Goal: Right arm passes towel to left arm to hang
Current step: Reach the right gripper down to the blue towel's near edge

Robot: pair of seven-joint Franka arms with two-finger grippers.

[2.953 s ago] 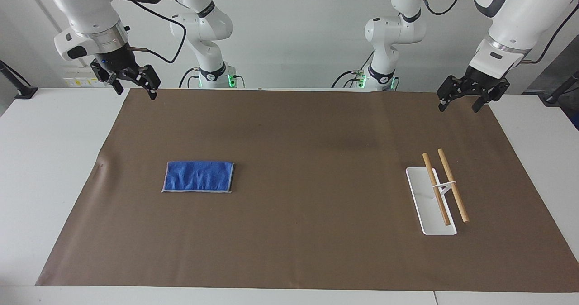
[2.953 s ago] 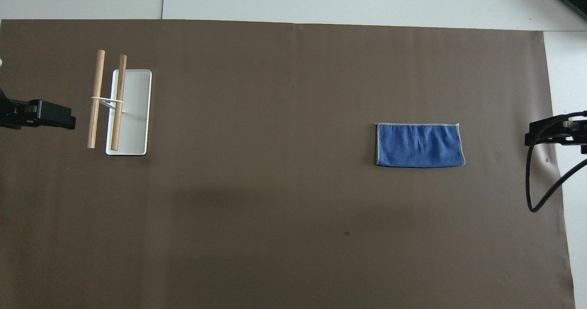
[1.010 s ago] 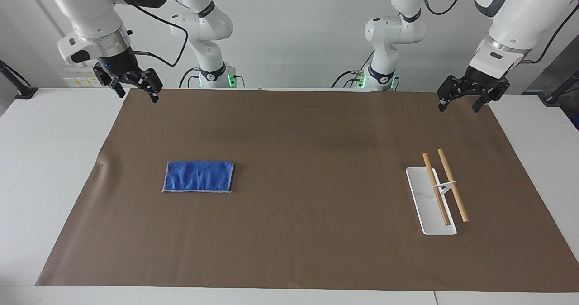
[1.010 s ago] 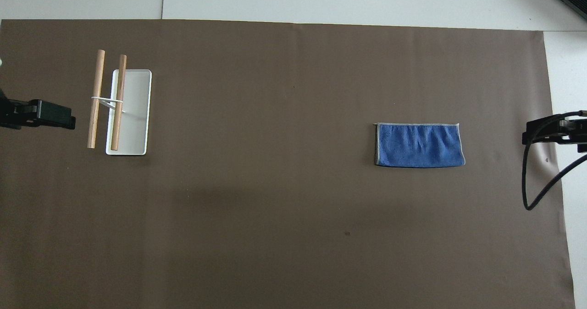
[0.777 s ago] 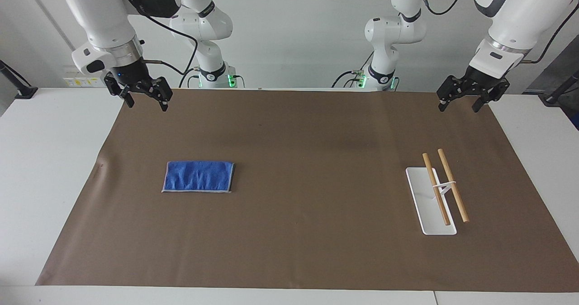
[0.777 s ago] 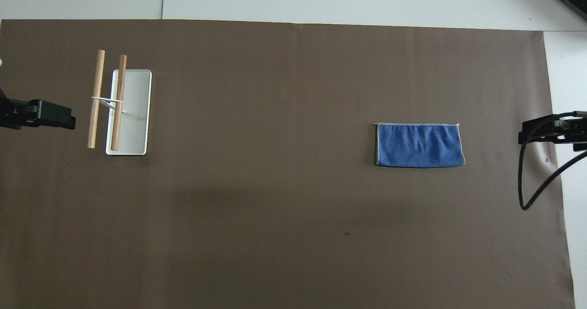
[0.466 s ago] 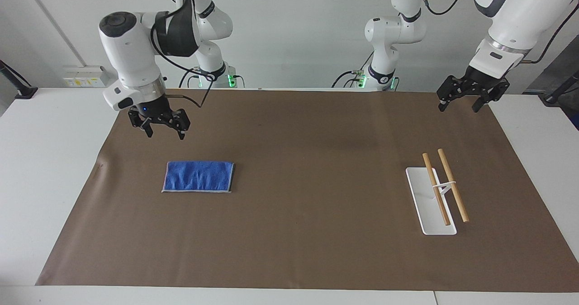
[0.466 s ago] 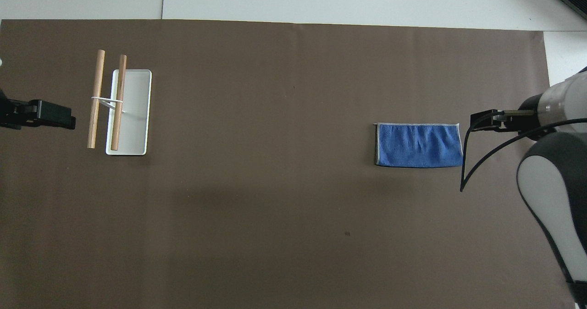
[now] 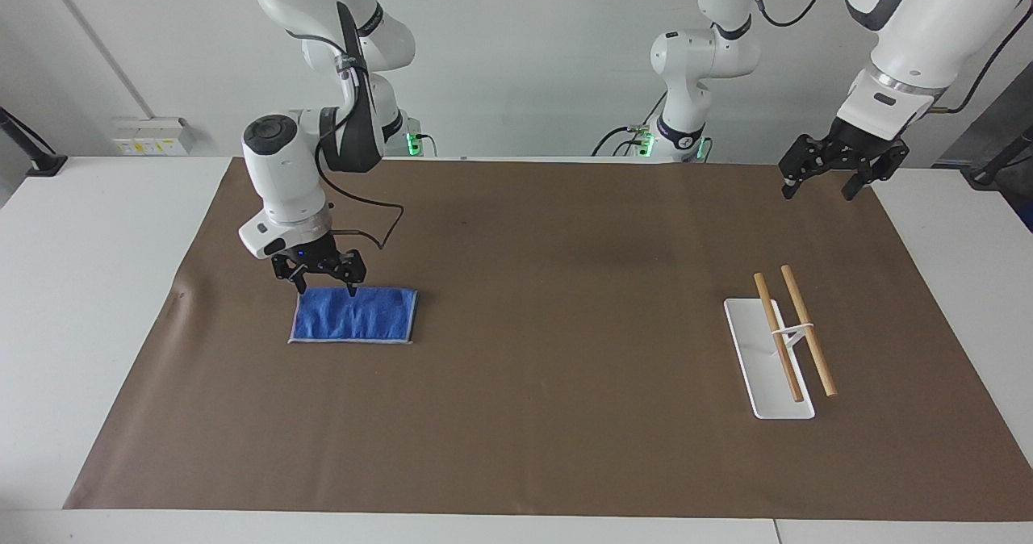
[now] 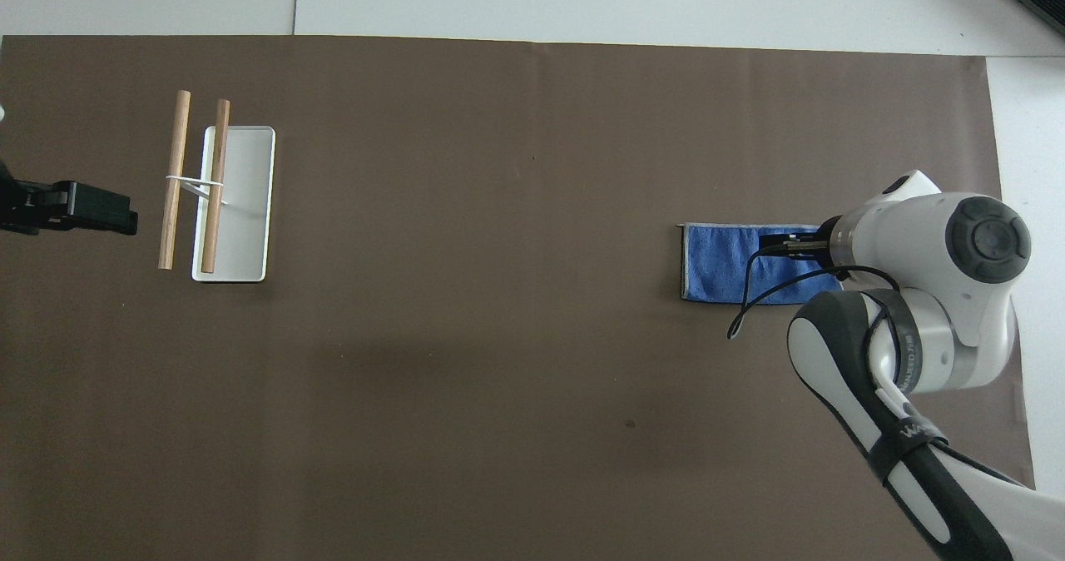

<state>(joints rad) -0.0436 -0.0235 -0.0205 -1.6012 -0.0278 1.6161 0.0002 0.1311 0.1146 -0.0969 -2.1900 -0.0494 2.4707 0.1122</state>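
The towel (image 9: 353, 315) lies flat on the brown mat (image 9: 549, 326); the right pincer (image 9: 325, 283) hangs spread and empty over the cloth and should pinch it near its middle. The left pincer (image 9: 821, 181) waits, spread

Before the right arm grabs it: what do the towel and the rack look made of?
Towel: soft blue terry-like cloth, matte and napped, with pale stitched edging. Rack: two bare, wood-coloured rods on a smooth white base, probably painted metal or plastic; which one cannot be told.

White table (image 9: 97, 302), brown mat (image 9: 549, 302), towel (image 9: 363, 318), rack (image 9: 767, 366)
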